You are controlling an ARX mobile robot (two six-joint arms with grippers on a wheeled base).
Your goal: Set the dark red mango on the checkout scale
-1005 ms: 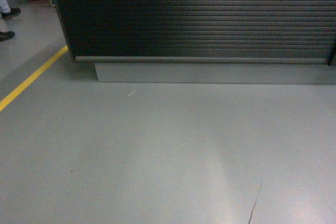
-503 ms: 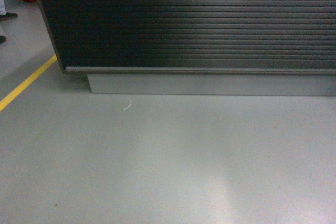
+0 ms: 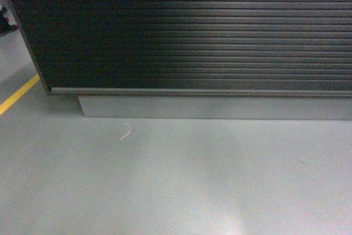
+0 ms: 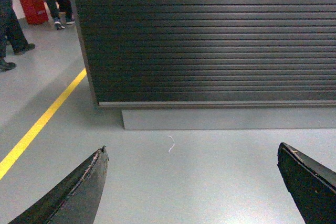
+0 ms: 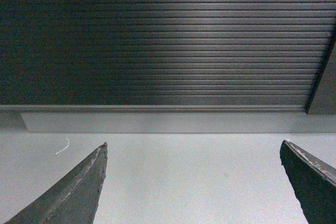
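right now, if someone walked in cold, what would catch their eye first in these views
The dark counter with a horizontally ribbed, slatted front fills the upper part of every view, sitting on a plain grey plinth. On the grey floor just before the plinth lies a small curled white scrap, and a yellow floor line runs along the left. Both wrist views are framed by an open claw: the left claw and the right claw, each holding nothing.
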